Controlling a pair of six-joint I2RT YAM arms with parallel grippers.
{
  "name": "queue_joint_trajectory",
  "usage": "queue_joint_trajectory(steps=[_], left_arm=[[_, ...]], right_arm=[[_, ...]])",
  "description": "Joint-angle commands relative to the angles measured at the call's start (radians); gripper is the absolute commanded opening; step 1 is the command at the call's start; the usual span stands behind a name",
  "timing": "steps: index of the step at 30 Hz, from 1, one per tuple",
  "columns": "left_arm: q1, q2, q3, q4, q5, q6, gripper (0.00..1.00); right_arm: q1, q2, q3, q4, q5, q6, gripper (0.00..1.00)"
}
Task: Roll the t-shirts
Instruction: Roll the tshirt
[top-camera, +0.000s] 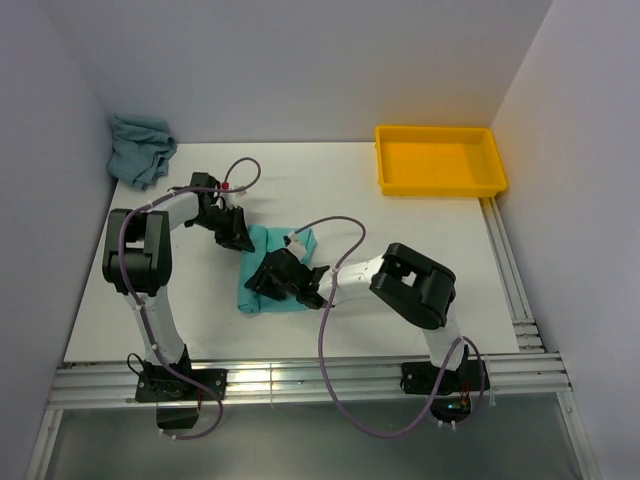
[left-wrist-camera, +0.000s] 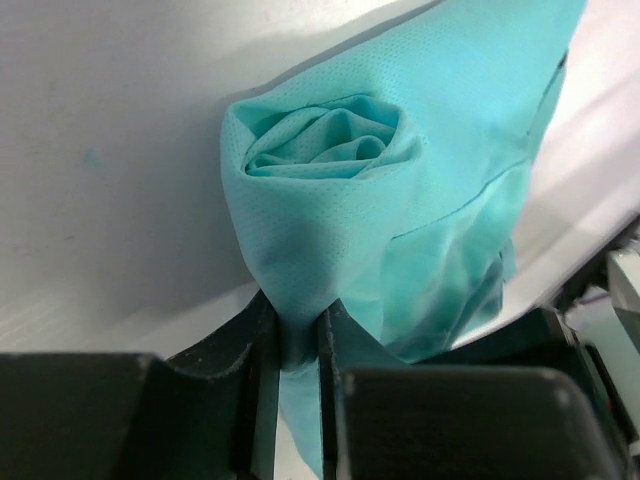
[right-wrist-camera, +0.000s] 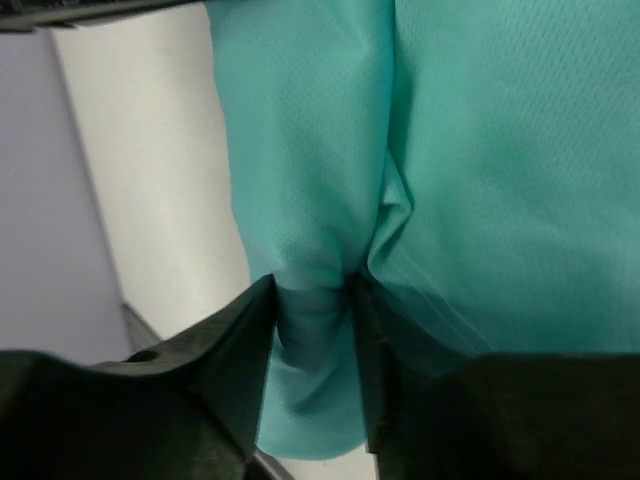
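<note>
From above we see the whole layout, which the wrist cameras miss: the mint t-shirt (top-camera: 268, 240) lies at the middle of the white table (top-camera: 420, 240), partly covered by both arms; the grey-teal t-shirt (top-camera: 140, 150) sits crumpled in the far left corner, well apart from both arms; a yellow tray (top-camera: 440, 188) stands at the far right; pale walls (top-camera: 300, 60) close three sides, and metal rails (top-camera: 300, 385) run along the near edge. Only the left wrist view shows us that the mint shirt's end is wound into a spiral of layers; there the left gripper (left-wrist-camera: 297, 330) is clamped on a thin fold of fabric below that rolled end, its fingers nearly together. Only the right wrist view shows us how the right gripper (right-wrist-camera: 315, 300) meets the cloth; its fingers stand further apart, pressing a bunched ridge of the shirt from both sides, with creases running up from the pinch. Overhead, the left gripper sits at the shirt's far left corner and the right gripper on its middle, near each other.
</note>
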Motion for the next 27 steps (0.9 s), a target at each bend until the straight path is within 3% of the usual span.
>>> queue_joint_trajectory(steps=[1,8,11,12,14,19,22,27], left_arm=[[-0.027,-0.046,-0.009,0.065,-0.139,-0.029,0.10],[-0.050,-0.046,-0.007,0.064,-0.192,-0.040,0.08],[-0.052,-0.045,-0.003,0.064,-0.204,-0.046,0.07],[-0.053,-0.045,-0.003,0.065,-0.207,-0.048,0.07],[-0.058,-0.045,-0.003,0.067,-0.216,-0.049,0.07],[-0.065,-0.048,-0.001,0.065,-0.230,-0.051,0.08],[-0.070,-0.052,-0.003,0.064,-0.238,-0.051,0.08],[-0.078,-0.058,-0.004,0.062,-0.248,-0.052,0.08]], right_arm=[[0.048,-0.056,0.058,-0.256,0.130,-0.070,0.48],[0.132,-0.065,0.145,-0.436,0.237,-0.076,0.47],[0.165,-0.057,0.174,-0.491,0.247,-0.065,0.34],[0.174,-0.054,0.181,-0.497,0.250,-0.065,0.23],[0.181,-0.043,0.188,-0.522,0.248,-0.056,0.18],[0.201,-0.030,0.240,-0.617,0.262,-0.061,0.29],[0.214,-0.033,0.312,-0.744,0.323,-0.067,0.46],[0.218,-0.040,0.453,-0.911,0.398,-0.097,0.49]])
